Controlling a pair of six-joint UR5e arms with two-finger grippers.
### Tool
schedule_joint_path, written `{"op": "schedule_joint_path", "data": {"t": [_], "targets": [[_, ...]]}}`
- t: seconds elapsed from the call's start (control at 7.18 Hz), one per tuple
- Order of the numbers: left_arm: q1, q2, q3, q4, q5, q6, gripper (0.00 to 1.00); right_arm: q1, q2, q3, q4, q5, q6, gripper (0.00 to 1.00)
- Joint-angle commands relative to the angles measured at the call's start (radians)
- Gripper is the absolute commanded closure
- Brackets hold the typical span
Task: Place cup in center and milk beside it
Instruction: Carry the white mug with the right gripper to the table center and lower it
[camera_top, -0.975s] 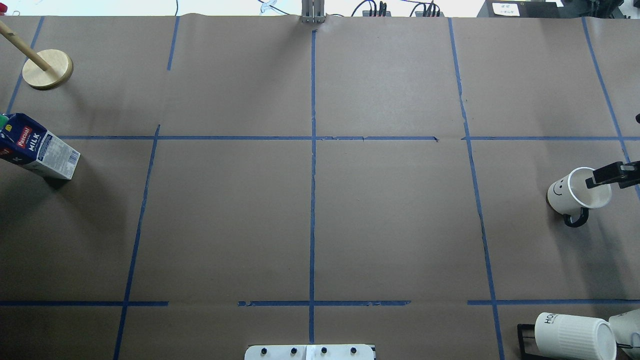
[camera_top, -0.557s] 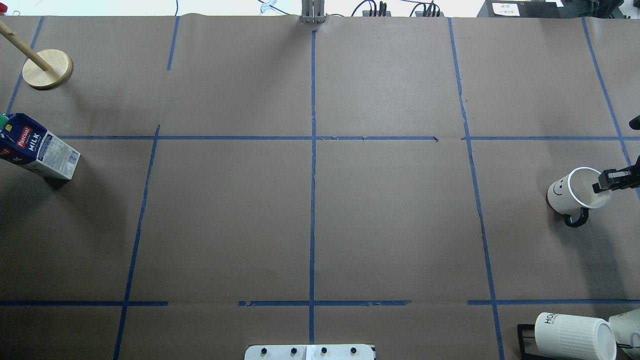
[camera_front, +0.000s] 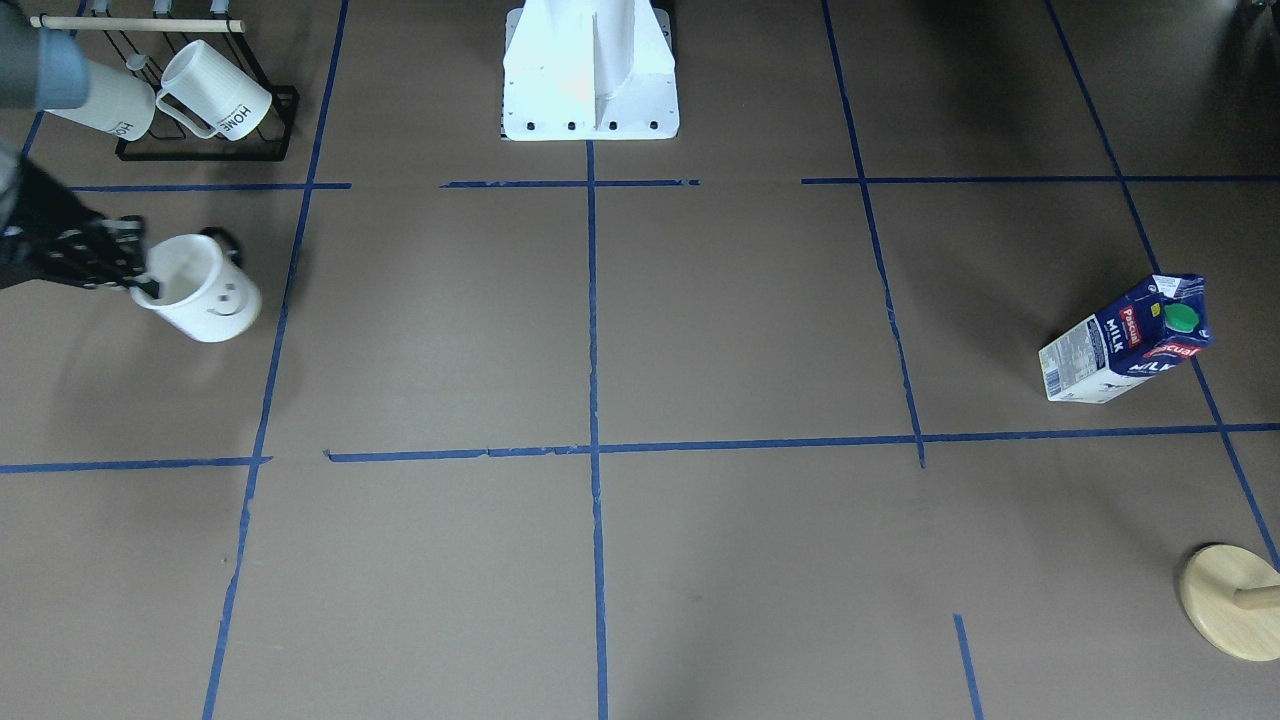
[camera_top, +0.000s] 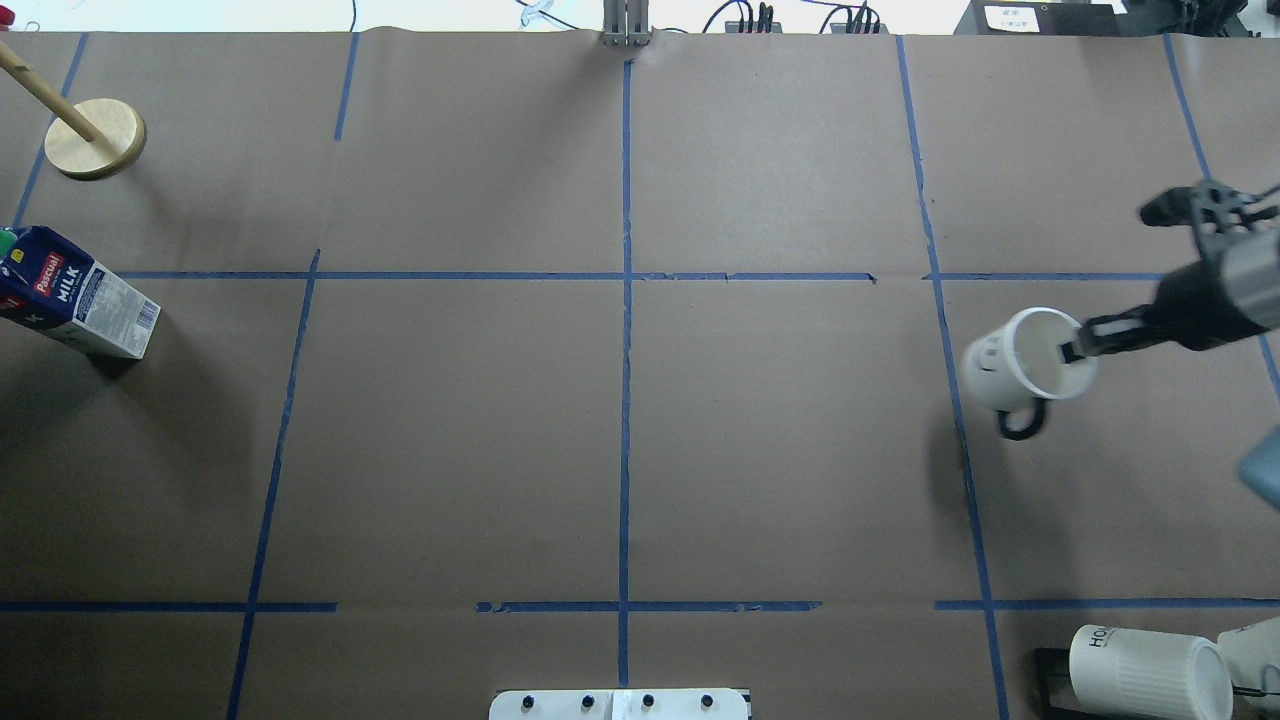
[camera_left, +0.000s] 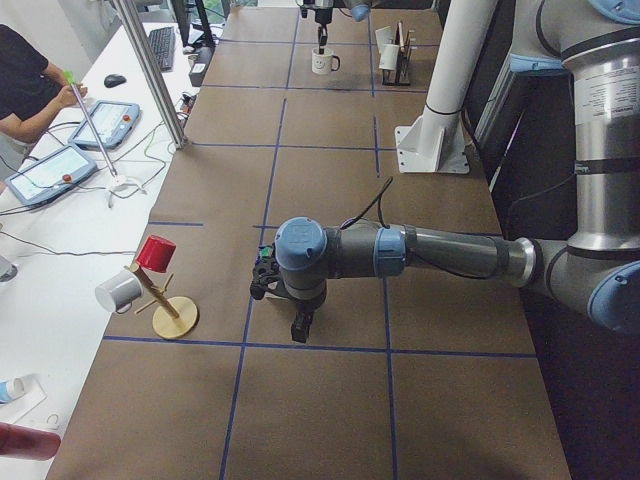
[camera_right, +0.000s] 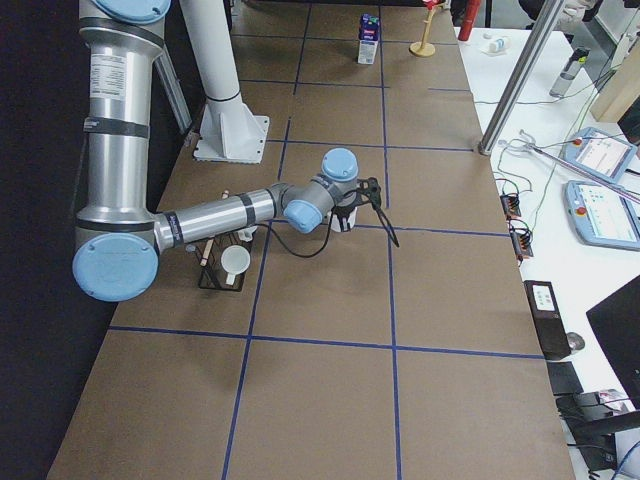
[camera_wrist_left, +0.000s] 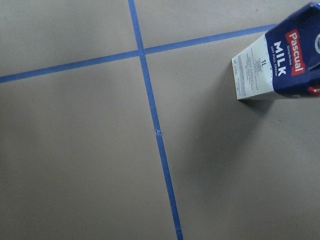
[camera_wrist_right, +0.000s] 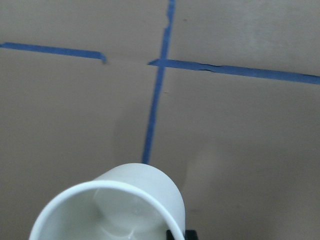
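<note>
1. The right hand (camera_top: 1078, 345) is clamped on the rim of the smooth white cup with the black handle and smiley face (camera_top: 1000, 375). 1 finger (camera_top: 1068, 351) sits inside the mouth.
2. Compared with 0.6 s ago, the cup has left its spot near the right edge. It is now raised off the brown paper-covered surface (camera_top: 450, 430), tilted, and just beside the right-hand blue tape line.
3. The cup hangs from the fingertips by its side facing away from the center patch (camera_top: 625, 430), which is well apart. Its handle points toward the robot.
4. The dark-blue and white milk carton (camera_top: 75, 300) has not moved from the left edge.
5. Left hand (camera_left: 297, 322): empty; whether it is open or closed cannot be told.
</note>
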Motion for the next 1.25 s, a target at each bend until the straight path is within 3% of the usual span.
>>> {"op": "schedule_joint_path", "data": {"t": [0.0, 0.14, 0.28, 0.7, 0.84, 0.98, 1.11], "targets": [[0.000, 0.000, 0.004, -0.001, 0.000, 0.002, 0.00, -0.180, 0.320, -0.027, -0.209, -0.085, 0.218, 1.00], [0.000, 0.000, 0.004, -0.001, 0.000, 0.000, 0.00, -0.230, 0.504, -0.062, -0.468, -0.190, 0.220, 1.00], [0.000, 0.000, 0.004, -0.001, 0.000, 0.000, 0.00, -0.261, 0.610, -0.154, -0.529, -0.237, 0.231, 1.00], [0.000, 0.000, 0.006, -0.001, 0.000, 0.002, 0.00, -0.301, 0.666, -0.340, -0.350, -0.257, 0.369, 0.98], [0.000, 0.000, 0.004, -0.001, 0.000, 0.002, 0.00, -0.306, 0.679, -0.358, -0.346, -0.258, 0.389, 0.97], [0.000, 0.000, 0.001, -0.001, 0.000, 0.002, 0.00, -0.306, 0.680, -0.360, -0.346, -0.257, 0.389, 0.87], [0.000, 0.000, -0.006, -0.001, 0.000, 0.002, 0.00, -0.306, 0.683, -0.359, -0.346, -0.257, 0.390, 0.40]]}}
